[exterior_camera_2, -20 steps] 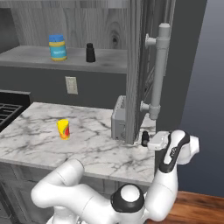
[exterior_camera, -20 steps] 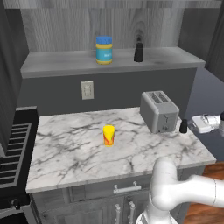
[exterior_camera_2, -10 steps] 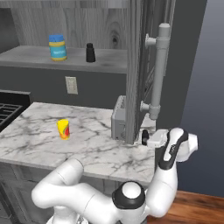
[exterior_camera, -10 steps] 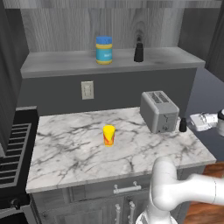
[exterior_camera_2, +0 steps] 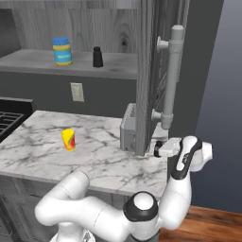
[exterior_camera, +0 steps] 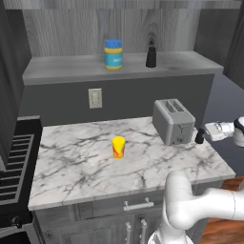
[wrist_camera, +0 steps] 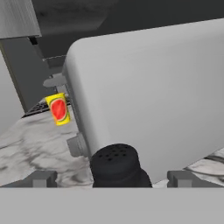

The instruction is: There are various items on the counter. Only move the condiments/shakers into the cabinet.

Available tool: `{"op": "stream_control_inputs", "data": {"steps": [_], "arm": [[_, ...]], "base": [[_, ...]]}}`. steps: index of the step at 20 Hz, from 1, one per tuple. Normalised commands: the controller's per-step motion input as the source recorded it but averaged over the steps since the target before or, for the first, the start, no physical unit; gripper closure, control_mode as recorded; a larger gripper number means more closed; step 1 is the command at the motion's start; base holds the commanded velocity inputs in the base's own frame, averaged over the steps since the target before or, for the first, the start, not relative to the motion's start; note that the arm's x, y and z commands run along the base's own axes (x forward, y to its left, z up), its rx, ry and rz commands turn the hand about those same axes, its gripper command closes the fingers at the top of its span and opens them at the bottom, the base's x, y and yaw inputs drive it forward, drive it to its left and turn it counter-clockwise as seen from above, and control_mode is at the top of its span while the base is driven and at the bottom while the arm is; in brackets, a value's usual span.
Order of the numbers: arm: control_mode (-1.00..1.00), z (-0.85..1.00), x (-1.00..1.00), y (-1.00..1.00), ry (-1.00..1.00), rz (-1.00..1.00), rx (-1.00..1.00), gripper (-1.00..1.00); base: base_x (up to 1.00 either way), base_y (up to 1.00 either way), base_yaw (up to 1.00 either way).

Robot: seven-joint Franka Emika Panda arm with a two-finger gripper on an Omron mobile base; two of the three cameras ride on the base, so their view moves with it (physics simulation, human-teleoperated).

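Note:
A black shaker (wrist_camera: 117,166) stands on the marble counter (exterior_camera: 86,167) just right of the silver toaster (exterior_camera: 174,121). My gripper (wrist_camera: 111,180) is open around it, one fingertip (wrist_camera: 41,179) on each side, not pressing it. From the base the same shaker (exterior_camera: 199,137) stands at the tip of my gripper (exterior_camera: 203,134), level with the counter's right end. On the cabinet shelf (exterior_camera: 71,71) stand the blue-lidded jar (exterior_camera: 113,54) and another black shaker (exterior_camera: 151,57). The right base view has the jar (exterior_camera_2: 62,51), the shelf shaker (exterior_camera_2: 97,57) and my gripper (exterior_camera_2: 158,147).
A yellow and orange cup (exterior_camera: 118,147) stands mid-counter, well left of the toaster. An open cabinet door (exterior_camera_2: 146,75) with a long handle hangs over the counter's right end, close above my hand. A stove (exterior_camera: 12,162) borders the counter on the left.
The gripper has slid a little left toward the toaster and now brackets the counter shaker. Its jaws have stayed open. Nothing else has moved.

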Motion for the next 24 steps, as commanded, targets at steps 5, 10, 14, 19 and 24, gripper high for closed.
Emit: {"op": "stream_control_inputs", "data": {"steps": [5,10,14,19,24], "arm": [[-1.00,-0.11,0.06,0.00,0.00,0.00,0.00,-1.00],[-1.00,-0.06,0.00,0.00,0.00,0.00,0.00,1.00],[-1.00,0.00,-0.06,0.00,0.00,0.00,0.00,1.00],[-1.00,0.03,-0.71,-0.13,-0.01,-0.01,0.04,1.00],[-1.00,0.00,-1.00,-0.08,-0.02,-0.04,0.10,1.00]], "base": [[0.00,0.00,0.00],[0.00,0.00,0.00],[0.00,0.00,0.00],[0.00,0.00,0.00],[0.00,0.00,0.00]]}}
